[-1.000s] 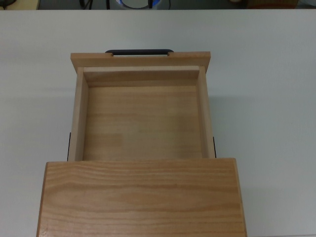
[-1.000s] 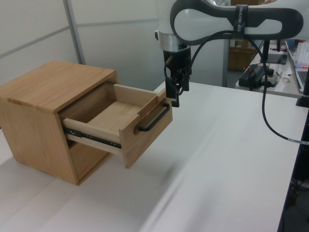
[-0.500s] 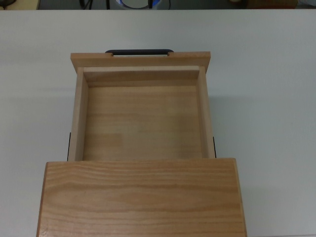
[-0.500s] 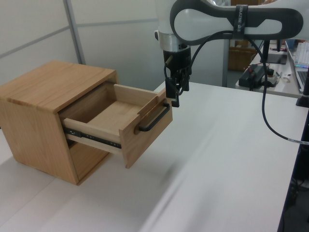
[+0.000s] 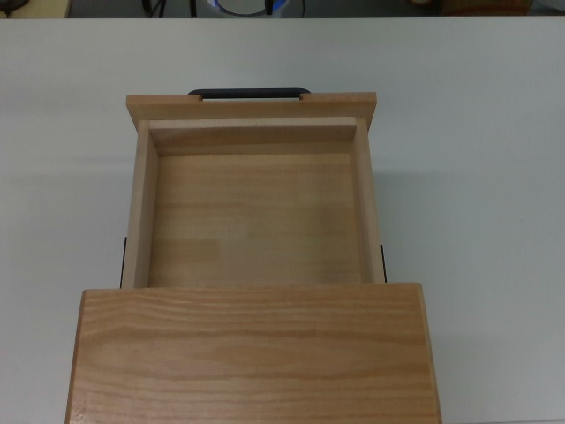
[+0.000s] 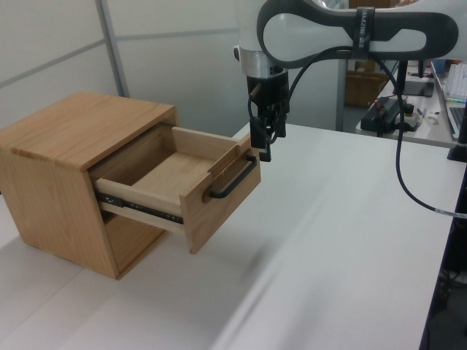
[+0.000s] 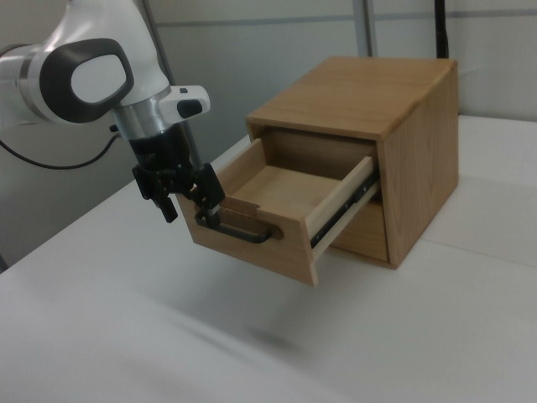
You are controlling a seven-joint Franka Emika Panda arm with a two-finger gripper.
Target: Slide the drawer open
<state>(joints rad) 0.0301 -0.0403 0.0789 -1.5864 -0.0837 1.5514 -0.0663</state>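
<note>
The drawer (image 5: 256, 221) is a light wood tray that stands pulled well out of its cabinet (image 5: 252, 353), and its inside is bare. A thin black bar handle (image 5: 249, 92) runs along the front panel (image 6: 219, 208). In the left view my gripper (image 6: 261, 146) hangs at the far end of the handle (image 6: 233, 179), pointing down. In the right view my gripper (image 7: 189, 210) is open at the left end of the handle (image 7: 243, 232), one finger (image 7: 210, 211) right by the bar and the other finger (image 7: 168, 206) apart from it. The top view does not show my gripper.
The cabinet (image 6: 80, 131) rests on a white table (image 6: 328, 240). A black cable (image 6: 408, 182) loops down from the arm at the left view's right. Beyond the table stands a desk with equipment (image 6: 390, 113). Black slide rails (image 7: 344, 210) show along the drawer's side.
</note>
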